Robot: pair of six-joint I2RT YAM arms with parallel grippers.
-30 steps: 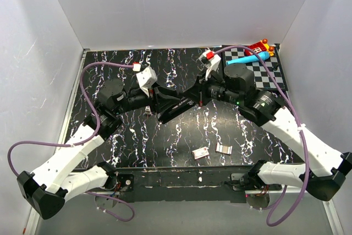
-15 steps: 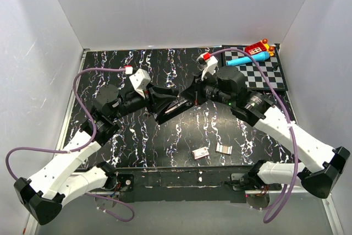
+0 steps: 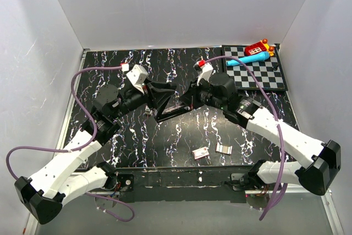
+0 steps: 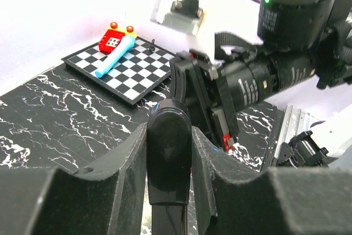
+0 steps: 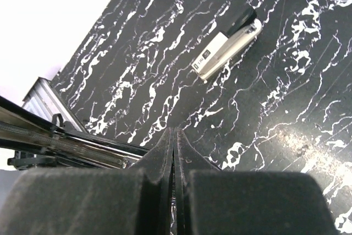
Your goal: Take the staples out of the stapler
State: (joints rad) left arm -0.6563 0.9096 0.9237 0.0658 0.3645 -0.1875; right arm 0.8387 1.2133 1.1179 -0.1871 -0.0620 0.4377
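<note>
The stapler (image 3: pixel 175 108) hangs above the black marbled mat between my two grippers, with a silver strip showing along it. My left gripper (image 3: pixel 164 104) is shut on its black rounded end (image 4: pixel 169 136), which fills the gap between the left fingers (image 4: pixel 121 174). My right gripper (image 3: pixel 186 102) meets the stapler from the right and also shows in the left wrist view (image 4: pixel 201 100). In the right wrist view its fingers (image 5: pixel 174 133) are pressed together, and the stapler's silver rail (image 5: pixel 66 141) runs in under them from the left.
A chessboard (image 3: pixel 264 75) lies at the back right with a blue marker (image 3: pixel 247 59) and a red toy (image 3: pixel 256 48) on it. Two small pale pieces (image 3: pixel 200 152) (image 3: pixel 224 148) lie on the mat near the front; another one shows in the right wrist view (image 5: pixel 226 48). White walls enclose three sides.
Both grippers have moved only a little sideways, carrying the stapler between them. The right arm has reached lower.
</note>
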